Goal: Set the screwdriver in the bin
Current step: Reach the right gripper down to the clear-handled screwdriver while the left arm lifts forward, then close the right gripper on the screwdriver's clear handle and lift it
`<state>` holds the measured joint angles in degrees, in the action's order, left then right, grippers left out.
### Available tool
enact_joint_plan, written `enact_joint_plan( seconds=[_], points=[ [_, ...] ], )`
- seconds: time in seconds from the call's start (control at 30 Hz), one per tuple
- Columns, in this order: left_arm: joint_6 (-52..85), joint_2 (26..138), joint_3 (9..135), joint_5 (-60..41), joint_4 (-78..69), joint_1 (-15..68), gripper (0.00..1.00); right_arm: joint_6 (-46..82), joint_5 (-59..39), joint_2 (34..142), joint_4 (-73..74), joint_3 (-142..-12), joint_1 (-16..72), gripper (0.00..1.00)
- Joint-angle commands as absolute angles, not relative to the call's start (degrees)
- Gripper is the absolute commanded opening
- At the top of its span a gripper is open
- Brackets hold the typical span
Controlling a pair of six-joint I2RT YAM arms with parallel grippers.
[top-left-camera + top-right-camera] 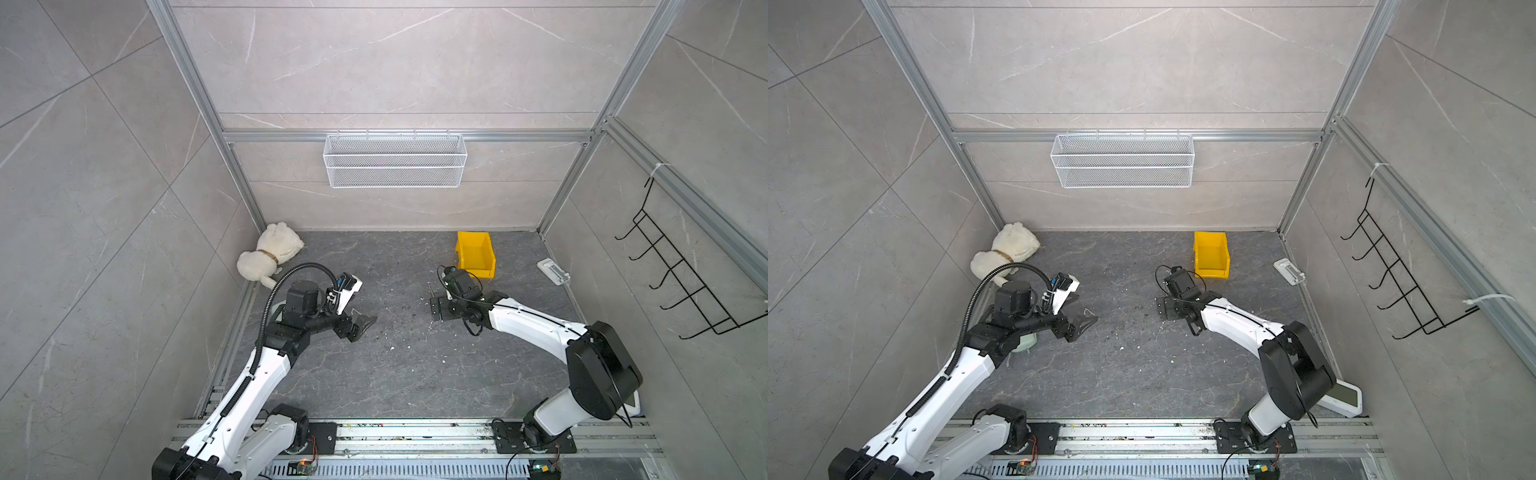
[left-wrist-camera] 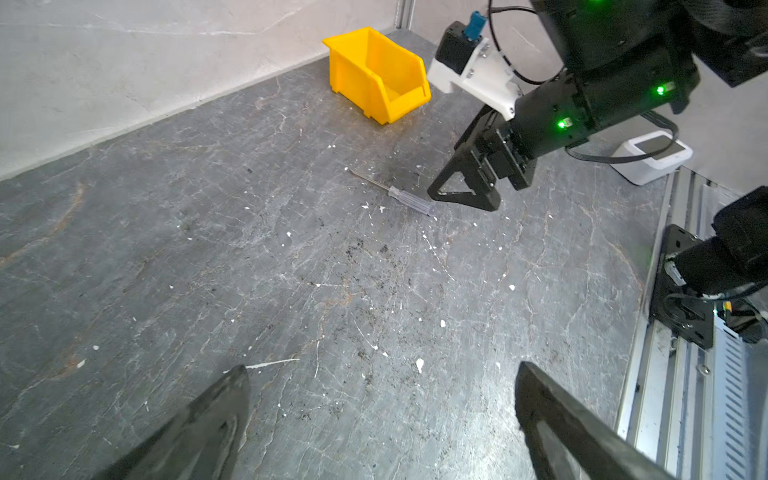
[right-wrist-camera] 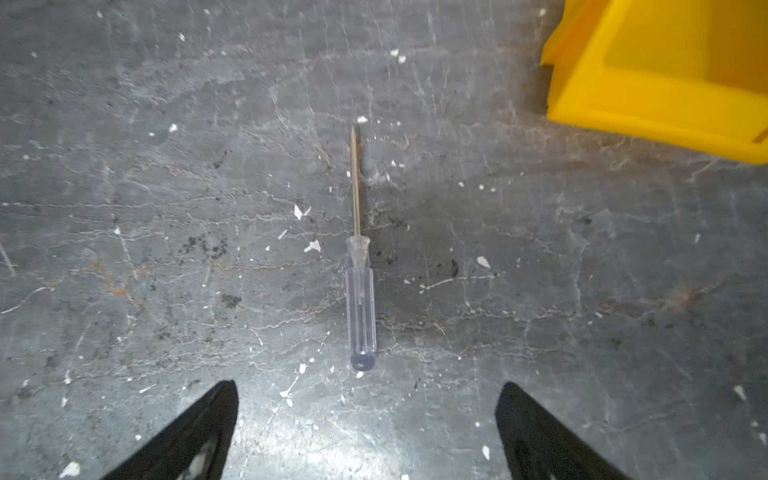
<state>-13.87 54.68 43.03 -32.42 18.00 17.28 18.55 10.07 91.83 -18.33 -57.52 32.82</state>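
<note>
Two white-and-black robot arms reach in from an aluminium rail (image 1: pixel 415 432) at the near edge of a dark grey, marble-veined worktop (image 1: pixel 395 374) flecked with white chips. The left fingers (image 2: pixel 199 428), black and triangular, are spread wide and grasp nothing, poised over bare slab on the left side. Opposite them, the right fingers (image 3: pixel 191 436) are also released, parted to their full width and angled low towards the surface.

Just ahead of their tips lies the small screwdriver with a slim grey metal shaft and clear plastic handle (image 3: pixel 360 299). It rests flat on the worktop and untouched, with its butt end nearest the right fingers and its tip pointing away from them.

Beyond it and off to one side, near but not touching, sits the small bright yellow plastic bin (image 3: pixel 648 112), with the screwdriver outside it. In both top views the bin (image 1: pixel 482 270) (image 1: pixel 1212 272) stands upright near the back wall, right of centre, its lowered front lip facing the arms.

A flat white rectangular gadget (image 1: pixel 552 271) lies by the right wall, and a cream plush toy (image 1: pixel 270 253) slumps in the far left corner. A long white wire mesh basket (image 1: pixel 395 160) hangs on the back wall, and a black wire hook rack (image 1: pixel 681 274) on the right one.
</note>
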Motion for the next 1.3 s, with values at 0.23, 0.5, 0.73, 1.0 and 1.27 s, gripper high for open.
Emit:
enact_joint_plan(
  seconds=[0.23,0.5,0.73,1.0,1.27],
  points=[
    [-16.64,49.58,38.2,-34.83,18.06,17.41,1.0,20.23,11.68,101.63,-17.99,-62.3,33.22,0.95],
    [-16.78,49.92,38.41,-34.9,18.37,17.4,1.0,19.35,12.85,108.18,-18.02,-67.04,33.31,0.91],
    [-16.84,49.89,38.36,-35.03,18.37,17.4,1.0,18.76,11.7,111.97,-18.37,-69.42,33.15,0.82],
    [-16.96,49.79,38.24,-35.14,18.19,17.42,1.0,19.31,11.82,112.24,-18.62,-69.3,33.12,0.43],
    [-16.96,49.48,38.2,-35.33,18.19,17.41,1.0,19.6,12.5,111.98,-19.07,-69.3,33.15,0.08]
  ],
)
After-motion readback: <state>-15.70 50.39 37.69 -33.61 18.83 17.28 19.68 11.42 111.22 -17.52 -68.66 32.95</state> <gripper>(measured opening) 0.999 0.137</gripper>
